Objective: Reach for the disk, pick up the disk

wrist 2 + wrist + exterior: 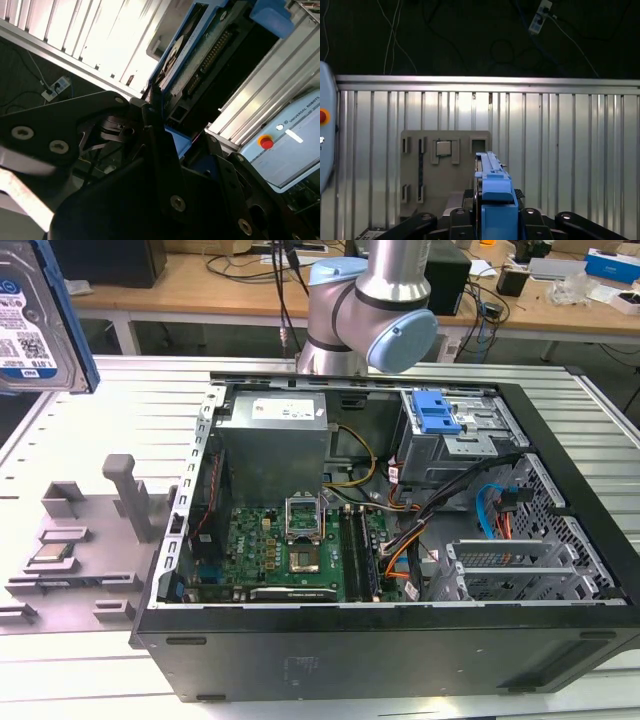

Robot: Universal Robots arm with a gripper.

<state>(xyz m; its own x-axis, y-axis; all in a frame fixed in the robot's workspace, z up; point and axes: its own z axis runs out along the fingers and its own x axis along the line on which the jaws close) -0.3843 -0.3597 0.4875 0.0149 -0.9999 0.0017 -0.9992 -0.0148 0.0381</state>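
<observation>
In the first wrist view, I see the claw (496,217) pinching the disk (494,187) edge-on by its blue bracket. In the exterior view, the disk (35,315) hangs at the exterior view's left above the slatted tabletop (130,405), well apart from the open computer case (400,645).

the disk (30,315) is silver with a white label, a blue band and black barcodes, and a blue bracket on its edge. the robot arm (395,280) is silver with pale blue caps. the computer case (400,660) is black; inside, the motherboard (270,545) is green, the power supply (275,435) grey, the ribbed latch (436,412) blue, the cables (395,540) orange, yellow and blue. the fixture (90,540) is grey, on a silver ribbed table (110,410). the emergency button (266,143) is red on yellow.
</observation>
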